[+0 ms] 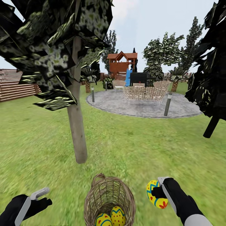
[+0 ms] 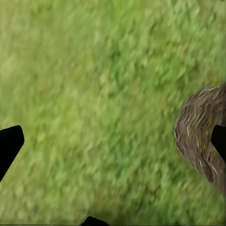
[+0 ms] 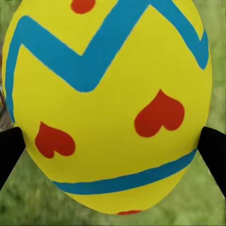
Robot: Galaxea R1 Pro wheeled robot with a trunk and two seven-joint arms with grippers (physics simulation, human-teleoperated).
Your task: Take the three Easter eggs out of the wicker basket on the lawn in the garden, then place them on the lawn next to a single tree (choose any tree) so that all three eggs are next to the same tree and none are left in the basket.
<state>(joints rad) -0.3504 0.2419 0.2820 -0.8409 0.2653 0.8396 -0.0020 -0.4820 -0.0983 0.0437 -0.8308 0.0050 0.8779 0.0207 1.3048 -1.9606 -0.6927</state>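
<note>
beside the wicker basket on the lawn, the right end effector is clamped on one easter egg; two eggs lie inside. the left end effector hangs apart, empty. carry the egg low toward the tree just ahead and release it gently on grass near the trunk.

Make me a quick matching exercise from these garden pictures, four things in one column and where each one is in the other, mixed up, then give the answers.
Things:
1. held Easter egg
2. two other Easter eggs
3. left gripper
4. tree trunk

Places:
A. standing in the lawn just beyond the basket
B. inside the wicker basket
C. between the right gripper's fingers
D. over grass, beside the basket, holding nothing

Pairs: 1-C, 2-B, 3-D, 4-A
</note>
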